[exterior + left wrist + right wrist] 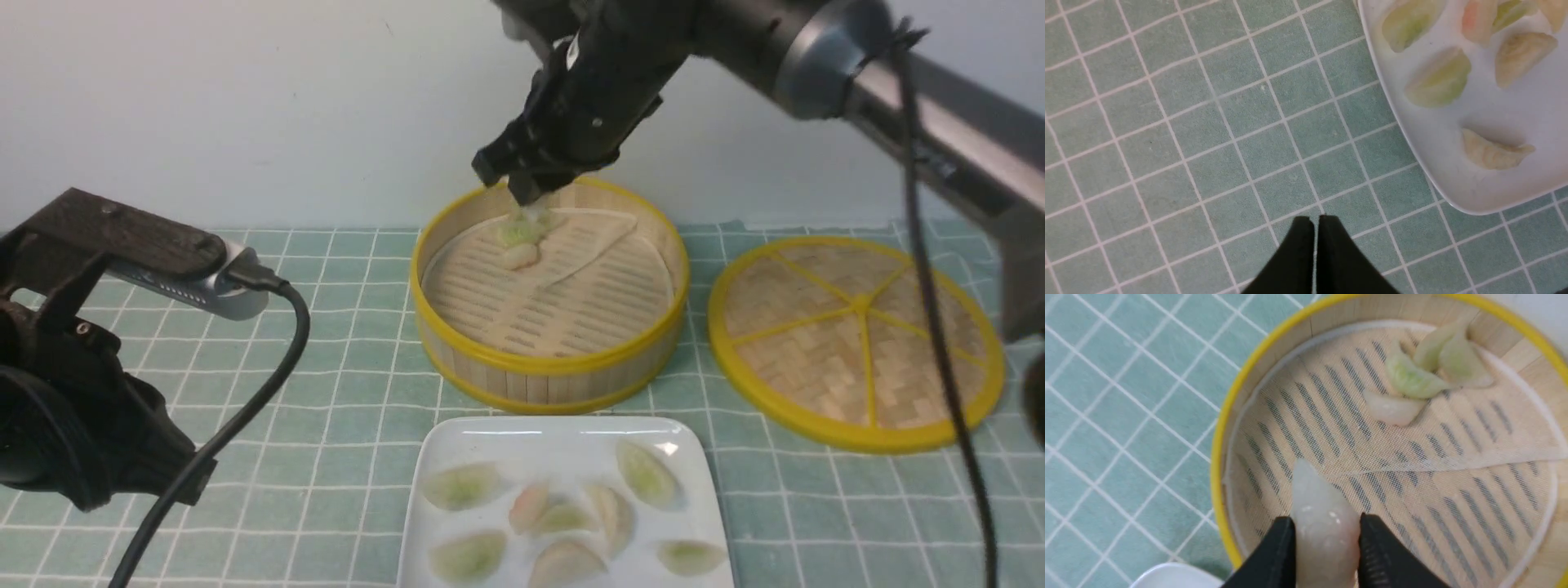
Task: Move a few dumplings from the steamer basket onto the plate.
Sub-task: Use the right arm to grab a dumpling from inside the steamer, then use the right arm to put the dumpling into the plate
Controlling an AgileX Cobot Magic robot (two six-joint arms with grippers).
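from my remote seat, i can't say for certain what sort of room this is; what i see reads most like a robot test station. two black-and-metal robot arms with trailing cables reach over a table covered by a green checked cloth (343,343), against a plain pale wall (245,114). the bamboo steamer basket (547,376) and white plate (506,437) on the cloth bring a dining-table touch, but they don't settle it.

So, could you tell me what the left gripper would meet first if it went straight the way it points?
Probably the checked tablecloth, beside the plate, though depth is hard to judge.
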